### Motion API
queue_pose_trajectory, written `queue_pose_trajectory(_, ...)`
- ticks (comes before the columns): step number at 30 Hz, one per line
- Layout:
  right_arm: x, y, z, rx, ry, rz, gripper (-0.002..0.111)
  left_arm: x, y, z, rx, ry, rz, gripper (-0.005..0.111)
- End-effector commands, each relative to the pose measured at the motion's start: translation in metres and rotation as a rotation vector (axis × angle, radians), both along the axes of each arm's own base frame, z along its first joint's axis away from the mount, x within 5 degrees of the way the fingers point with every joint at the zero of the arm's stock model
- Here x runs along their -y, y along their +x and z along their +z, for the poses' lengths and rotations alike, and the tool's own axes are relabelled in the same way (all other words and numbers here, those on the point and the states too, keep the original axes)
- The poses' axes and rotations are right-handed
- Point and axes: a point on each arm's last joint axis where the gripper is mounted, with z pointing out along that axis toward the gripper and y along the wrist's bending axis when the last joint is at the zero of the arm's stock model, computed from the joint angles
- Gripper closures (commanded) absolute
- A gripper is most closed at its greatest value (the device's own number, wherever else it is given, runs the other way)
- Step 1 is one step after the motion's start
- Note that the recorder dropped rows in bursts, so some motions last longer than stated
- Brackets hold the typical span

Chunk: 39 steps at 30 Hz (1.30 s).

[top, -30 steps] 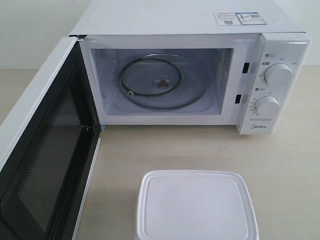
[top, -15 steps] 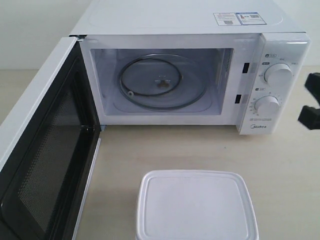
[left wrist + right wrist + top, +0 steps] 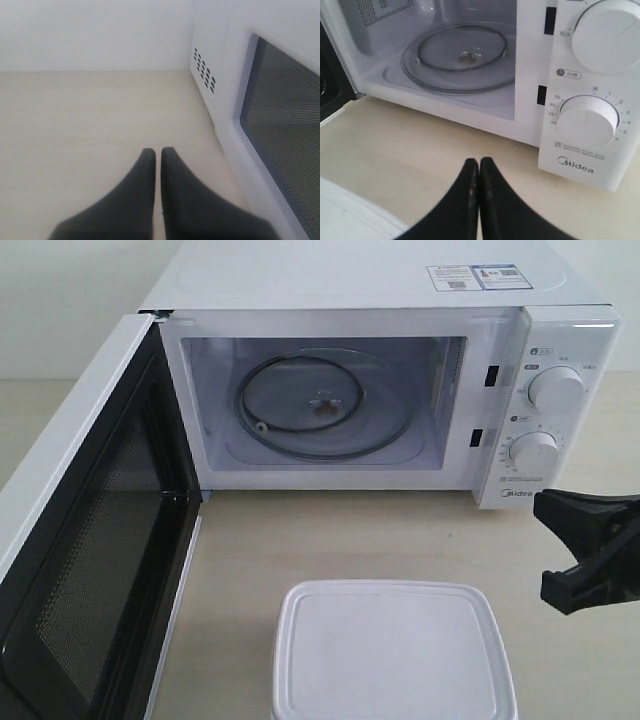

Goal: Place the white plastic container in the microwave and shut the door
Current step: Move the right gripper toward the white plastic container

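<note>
Container (image 3: 390,650) sits on the surface (image 3: 300,540) before the open microwave (image 3: 380,280). Right hand (image 3: 479,161) near it, fingers (image 3: 462,200) pressed together, left hand (image 3: 158,150) likewise. A push without spreading could skid it away.

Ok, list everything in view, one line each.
microwave: one, white, at the back of the table
door: one, white with black mesh inner face, swung open on the left
glass turntable: one, clear, inside the microwave
knobs: two, white, one above the other on the right panel
stickers: two, white and blue, on the microwave's top
white plastic container: one, white, lid on, on the table before the microwave
table: one, pale wood
right claw: one, black, shut, empty, in front of the knob panel
left claw: one, black, shut, empty, over the table outside the door
</note>
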Motion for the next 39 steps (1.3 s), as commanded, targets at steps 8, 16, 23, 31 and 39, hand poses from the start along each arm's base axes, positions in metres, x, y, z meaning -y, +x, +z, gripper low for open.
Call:
queue_pose_trajectory(8, -0.002, -0.001, -0.033, -0.234, -0.059, 0.057, 0.109, 0.000, 0.000, -0.001, -0.001, -0.003, 0.001, 0.102)
queue_pose_trajectory(16, -0.009, -0.002, -0.040, -0.248, -0.050, 0.154, 0.109, 0.000, 0.000, -0.001, -0.001, -0.003, 0.001, 0.102)
queue_pose_trajectory(23, -0.007, -0.006, -0.046, -0.308, -0.079, 0.143, 0.109, 0.000, 0.000, -0.001, -0.001, -0.003, 0.001, 0.102)
queue_pose_trajectory(31, -0.005, -0.008, -0.051, -0.368, -0.092, 0.123, 0.109, 0.000, 0.000, -0.001, -0.001, -0.003, 0.001, 0.102)
queue_pose_trajectory(39, -0.007, -0.008, -0.062, -0.399, -0.109, 0.175, 0.109, 0.000, 0.000, -0.001, -0.001, -0.003, 0.001, 0.102)
